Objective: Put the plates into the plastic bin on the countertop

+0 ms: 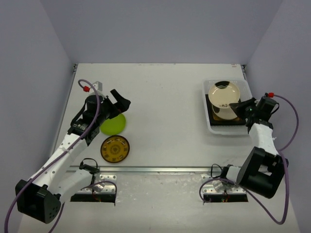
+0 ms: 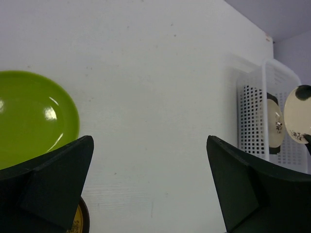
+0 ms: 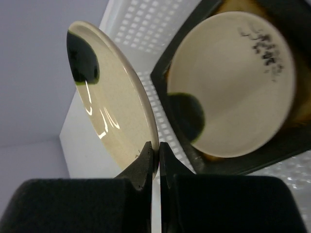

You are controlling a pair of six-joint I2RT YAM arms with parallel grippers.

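I see the white countertop point(image 1: 165, 97) carrying a lime green plate point(image 1: 113, 124) beside an amber patterned plate point(image 1: 115, 148) at left, the plastic bin point(image 1: 228, 131) at right, and a metal rail point(image 1: 155, 169) near me.

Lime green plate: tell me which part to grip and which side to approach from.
Grip the raised rim of the lime green plate on its right edge, one finger above, one below. It lies flat on the countertop, so likely only the rim offers purchase; that side is open, while the amber patterned plate crowds the near side. The open left pincer is nearest.
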